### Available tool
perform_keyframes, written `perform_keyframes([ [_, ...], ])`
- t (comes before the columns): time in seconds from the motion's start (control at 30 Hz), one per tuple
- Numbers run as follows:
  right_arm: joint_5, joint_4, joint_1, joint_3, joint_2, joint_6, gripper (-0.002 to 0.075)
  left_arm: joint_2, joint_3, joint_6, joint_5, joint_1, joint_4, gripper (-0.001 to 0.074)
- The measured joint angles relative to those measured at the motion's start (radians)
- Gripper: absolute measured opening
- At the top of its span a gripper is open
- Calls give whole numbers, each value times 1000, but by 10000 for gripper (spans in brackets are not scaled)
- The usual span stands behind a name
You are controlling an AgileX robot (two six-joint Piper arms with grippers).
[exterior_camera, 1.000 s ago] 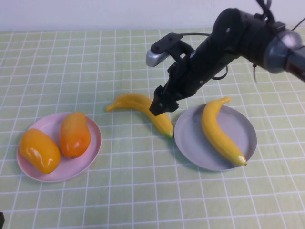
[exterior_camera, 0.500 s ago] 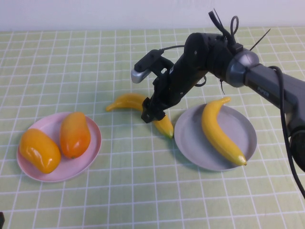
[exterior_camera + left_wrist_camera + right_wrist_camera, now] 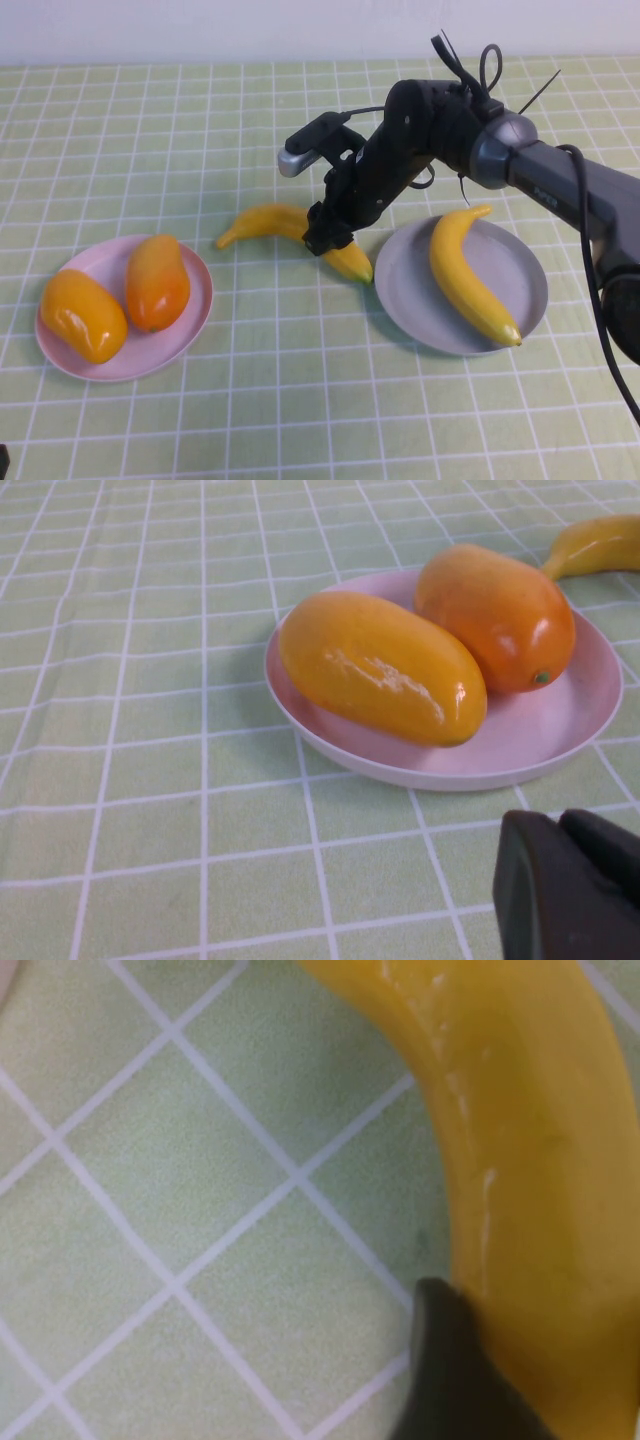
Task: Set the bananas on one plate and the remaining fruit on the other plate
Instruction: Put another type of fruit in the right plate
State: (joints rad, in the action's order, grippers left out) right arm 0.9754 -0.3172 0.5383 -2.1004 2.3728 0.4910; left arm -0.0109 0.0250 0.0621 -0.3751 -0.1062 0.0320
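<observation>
One banana [image 3: 465, 275] lies on the grey-blue plate [image 3: 415, 290] at the right. The second banana [image 3: 265, 220] lies on the checked cloth, its near end against that plate's left rim. My right gripper [image 3: 325, 232] is down over this banana's middle and shut on it. In the right wrist view one dark finger [image 3: 450, 1360] presses the banana's [image 3: 540, 1160] side; the other finger is hidden. Two orange mango-like fruits [image 3: 82, 315] [image 3: 157, 282] lie on the pink plate [image 3: 195, 300] at the left. My left gripper [image 3: 570, 890] is shut and empty, low beside the pink plate [image 3: 540, 750].
The green checked cloth covers the table. The right arm [image 3: 450, 120] with its cables reaches in from the right above the grey plate. The left wrist view shows both fruits [image 3: 380, 665] [image 3: 495, 615] and the loose banana's tip [image 3: 595, 545].
My right gripper settled lower on the loose banana. The banana turned slightly, and the grey plate with its banana slid a little to the right.
</observation>
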Motion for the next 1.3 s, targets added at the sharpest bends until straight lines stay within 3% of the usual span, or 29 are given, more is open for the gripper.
perform_keyframes([
  [0.2,26,7,0,-42,0,-78,309,0,0,0,0,0,0,4],
  [0.43,219,26,-4,-248,-24,-254,308,0,0,0,0,0,0,4],
  [0.7,271,237,-33,-268,-213,-420,308,0,0,0,0,0,0,4],
  [1.0,275,343,-35,40,-543,-542,307,0,0,0,0,0,0,4],
  [1.3,253,277,-35,418,-566,-757,307,0,0,0,0,0,0,4],
])
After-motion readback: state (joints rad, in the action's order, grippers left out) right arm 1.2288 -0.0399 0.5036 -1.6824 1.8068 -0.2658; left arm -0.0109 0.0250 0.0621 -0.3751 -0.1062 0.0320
